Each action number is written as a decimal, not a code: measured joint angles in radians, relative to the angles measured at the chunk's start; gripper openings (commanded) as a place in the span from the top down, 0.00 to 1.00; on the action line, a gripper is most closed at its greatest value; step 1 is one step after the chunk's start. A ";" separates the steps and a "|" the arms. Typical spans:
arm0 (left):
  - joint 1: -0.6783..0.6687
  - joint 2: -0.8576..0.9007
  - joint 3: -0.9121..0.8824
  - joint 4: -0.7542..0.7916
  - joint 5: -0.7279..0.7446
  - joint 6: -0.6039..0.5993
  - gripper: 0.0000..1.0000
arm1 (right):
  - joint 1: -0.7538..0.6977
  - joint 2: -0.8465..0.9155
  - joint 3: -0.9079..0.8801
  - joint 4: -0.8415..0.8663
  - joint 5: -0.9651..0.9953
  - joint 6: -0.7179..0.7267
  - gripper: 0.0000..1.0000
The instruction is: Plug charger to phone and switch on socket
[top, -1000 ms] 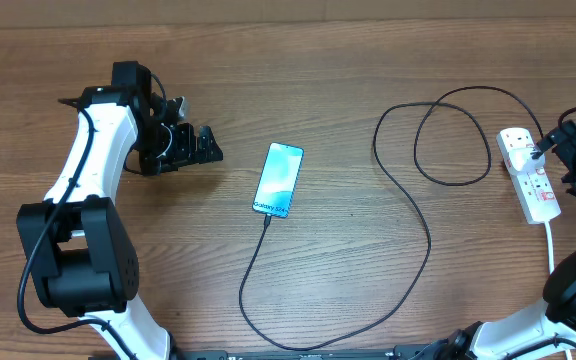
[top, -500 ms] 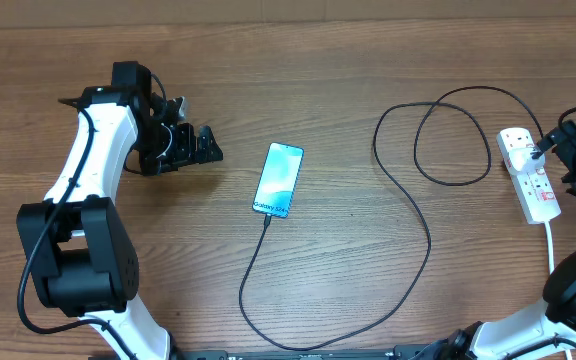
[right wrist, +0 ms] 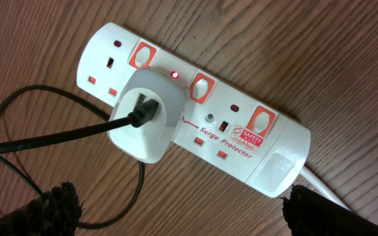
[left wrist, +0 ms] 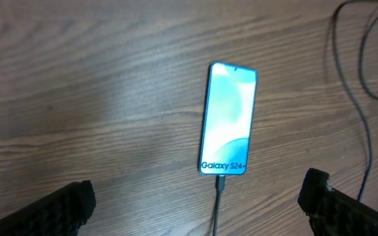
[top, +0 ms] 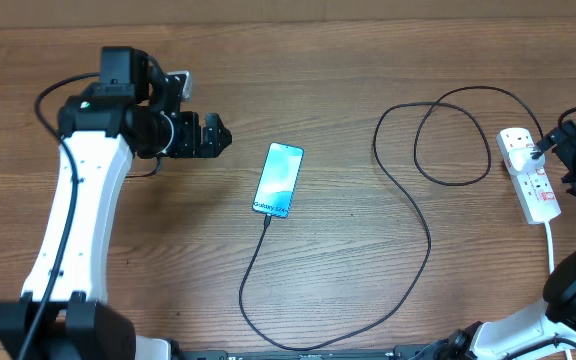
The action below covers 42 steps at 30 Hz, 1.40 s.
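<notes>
**A:** Phone [top: 278, 180] first: flat on the bench [top: 368, 60], left of centre, screen up and lit blue. It hasn't budged.

**B:** And the charger [top: 423, 215]?

**A:** The tip sits at the phone's lower edge, and from the left wrist view it looks seated. The cable runs toward the near edge, sweeps right, loops and ends at the socket [top: 529, 175] on the far right. It lies the same as a second ago.

**B:** So what moves?

**A:** The left arm. It has risen and swung, and the left hand [top: 211, 136] has shifted a little toward the far edge. It is near the phone but apart from it, fingers spread wide, holding nothing.

**B:** And the right side?

**A:** The right hand [top: 566, 160] hasn't moved. It hangs just beside the socket, also spread wide and empty. Its camera shows a white adapter [right wrist: 143, 118] plugged in, with a red light [right wrist: 174, 74] glowing just above it.

**B:** Meaning?

**A:** My read is that both steps are done, plugged and powered, and the left arm is clearing off.

**B:** The surroundings?

**A:** Brown wood grain, bare apart from the phone, charger, socket and its white cord [top: 551, 245]. Of the room there's only a pale strip beyond the far edge.
</notes>
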 measured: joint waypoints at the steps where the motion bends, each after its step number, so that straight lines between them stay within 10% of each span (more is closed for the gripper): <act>1: 0.000 -0.016 0.000 0.000 0.000 0.000 0.00 | 0.000 0.000 0.000 0.000 0.000 0.000 0.00; 15: 0.000 -0.161 -0.020 0.000 -0.061 0.001 0.01 | 0.000 0.000 0.000 0.000 0.000 0.000 0.00; 42: -0.028 -0.570 -1.248 1.268 -0.072 0.038 0.01 | 0.000 0.000 0.000 0.001 0.000 0.000 0.00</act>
